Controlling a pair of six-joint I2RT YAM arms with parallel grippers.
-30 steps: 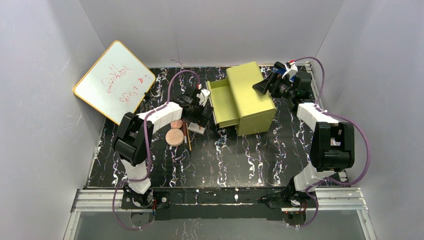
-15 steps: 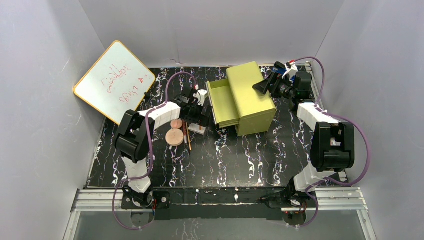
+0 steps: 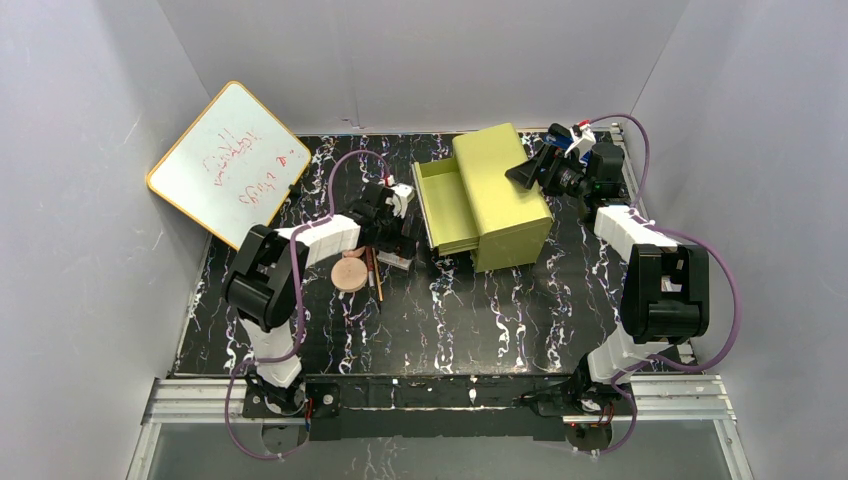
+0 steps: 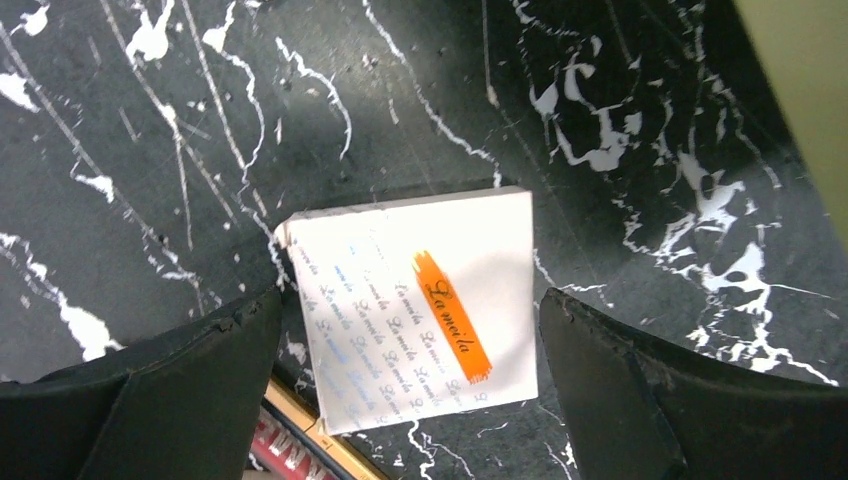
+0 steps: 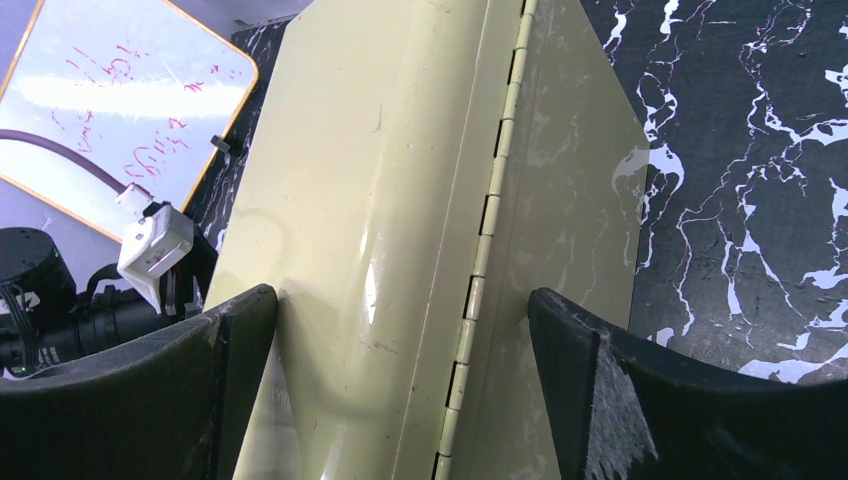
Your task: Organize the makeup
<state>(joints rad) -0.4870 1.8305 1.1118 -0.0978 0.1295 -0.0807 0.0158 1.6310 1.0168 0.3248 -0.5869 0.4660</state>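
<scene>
The white square palette (image 4: 420,310) with an orange mark lies flat on the black marble table, also seen in the top view (image 3: 392,260). My left gripper (image 4: 408,300) is open just above it, one finger on each side, not gripping. The ends of the pencil-like sticks (image 4: 300,440) show by its lower left corner; in the top view the sticks (image 3: 373,275) lie beside the larger copper-pink disc (image 3: 349,273). The smaller disc is hidden under the left arm. My right gripper (image 5: 400,298) is open, straddling the hinged back edge of the yellow-green box (image 5: 420,200).
The yellow-green drawer box (image 3: 500,195) stands at the back centre with its drawer (image 3: 445,205) pulled out towards the left. A yellow-rimmed whiteboard (image 3: 228,160) leans against the left wall. Grey walls close in the table (image 3: 460,310).
My left gripper has come down a little over the palette. The smaller disc has gone under the arm. The right arm has not moved.
</scene>
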